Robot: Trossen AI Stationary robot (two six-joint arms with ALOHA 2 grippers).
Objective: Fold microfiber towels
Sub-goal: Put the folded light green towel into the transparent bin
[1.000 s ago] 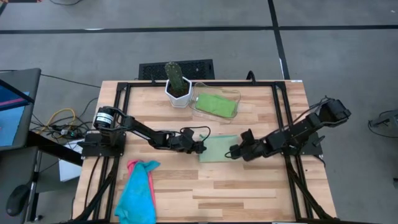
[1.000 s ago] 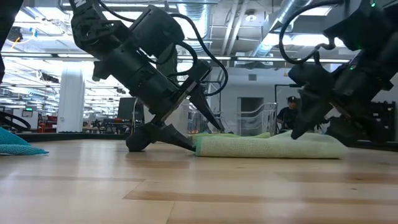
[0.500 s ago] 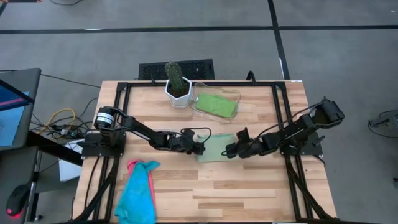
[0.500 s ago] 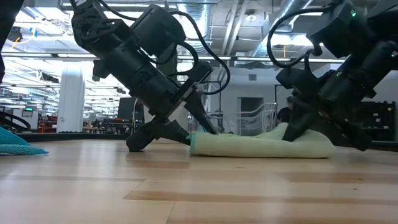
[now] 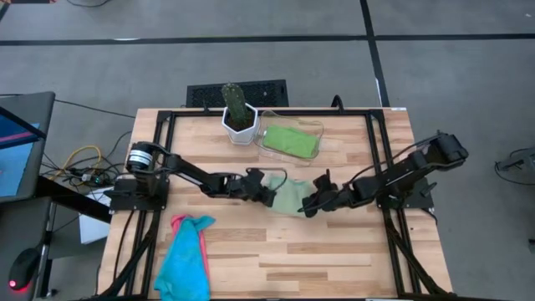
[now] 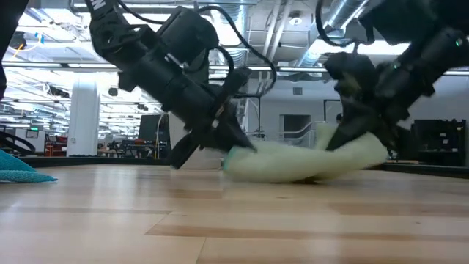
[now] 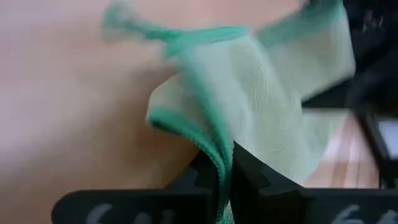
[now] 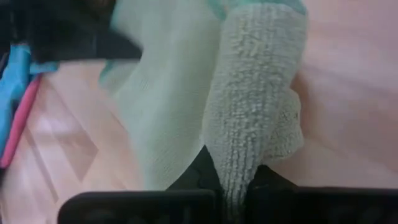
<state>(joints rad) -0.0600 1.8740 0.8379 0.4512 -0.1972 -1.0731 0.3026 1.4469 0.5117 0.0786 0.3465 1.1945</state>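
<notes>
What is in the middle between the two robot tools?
The light green towel stretches between the left tool and right tool, both pinching it, seen from above.

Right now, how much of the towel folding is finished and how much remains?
Done, it seems: one green towel lies folded in the clear tray beside the cactus pot. In hand: the left gripper and right gripper each pinch an end of the light green towel at the table's middle, its ends raised. Left: the turquoise towel and pink towel lie crumpled together near the front left of the table.
</notes>
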